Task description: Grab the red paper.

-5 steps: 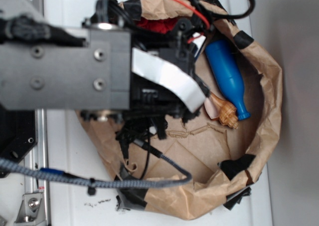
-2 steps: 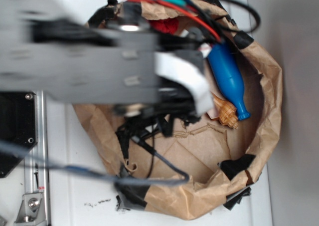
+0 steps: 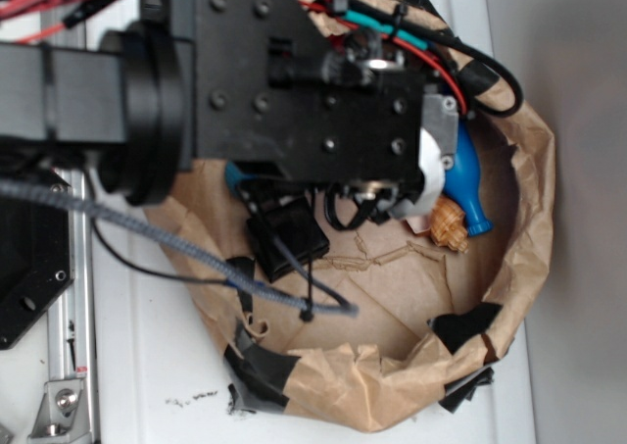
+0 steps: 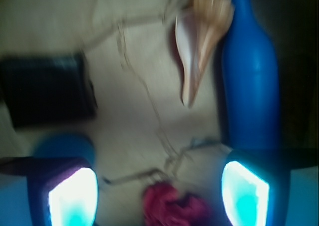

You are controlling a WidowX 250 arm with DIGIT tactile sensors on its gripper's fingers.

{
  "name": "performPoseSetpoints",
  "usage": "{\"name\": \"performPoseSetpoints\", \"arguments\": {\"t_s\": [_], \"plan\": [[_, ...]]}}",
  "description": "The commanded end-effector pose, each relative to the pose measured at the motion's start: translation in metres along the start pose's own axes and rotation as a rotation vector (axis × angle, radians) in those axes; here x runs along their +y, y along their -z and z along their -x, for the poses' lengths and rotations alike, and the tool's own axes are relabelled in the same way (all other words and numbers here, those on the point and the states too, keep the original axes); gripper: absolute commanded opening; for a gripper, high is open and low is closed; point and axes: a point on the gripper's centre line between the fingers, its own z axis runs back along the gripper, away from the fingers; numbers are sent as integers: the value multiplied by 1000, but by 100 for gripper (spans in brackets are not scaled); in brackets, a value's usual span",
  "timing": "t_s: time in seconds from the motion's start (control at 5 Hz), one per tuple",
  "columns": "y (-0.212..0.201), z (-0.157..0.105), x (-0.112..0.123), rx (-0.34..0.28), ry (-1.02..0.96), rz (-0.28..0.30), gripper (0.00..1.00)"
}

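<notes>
The red paper (image 4: pixel 172 206) is a small wrinkly red wad on the brown bag floor, at the bottom of the wrist view. It lies between my two fingers, nearer the right one. My gripper (image 4: pixel 159 196) is open, its glowing pads (image 4: pixel 72 196) wide apart and touching nothing. In the exterior view my arm and wrist block (image 3: pixel 284 81) cover the upper bag and hide the red paper and the fingertips.
The big brown paper bag (image 3: pixel 519 248) lies open on the white table. A blue bottle (image 4: pixel 249 81) and a tan seashell (image 4: pixel 202 36) lie right of the paper. A black box (image 4: pixel 47 89) and a blue ball (image 4: pixel 62 145) lie left. Cables cross the bag (image 3: pixel 196 263).
My arm has swung up and to the right over the bag's upper part. It now covers the red paper, which showed at the bag's top edge before. The bottle and shell have not moved.
</notes>
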Motion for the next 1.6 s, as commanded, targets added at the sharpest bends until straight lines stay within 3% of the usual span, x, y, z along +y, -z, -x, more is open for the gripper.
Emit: {"name": "performPoseSetpoints", "arguments": {"t_s": [0.0, 0.8, 1.0, 1.2, 1.4], "plan": [[18, 38, 19, 13, 147, 35, 100], [18, 38, 19, 13, 147, 35, 100], [53, 55, 11, 39, 167, 137, 100], [72, 63, 0, 79, 176, 181, 100], [85, 71, 6, 80, 127, 205, 0]]}}
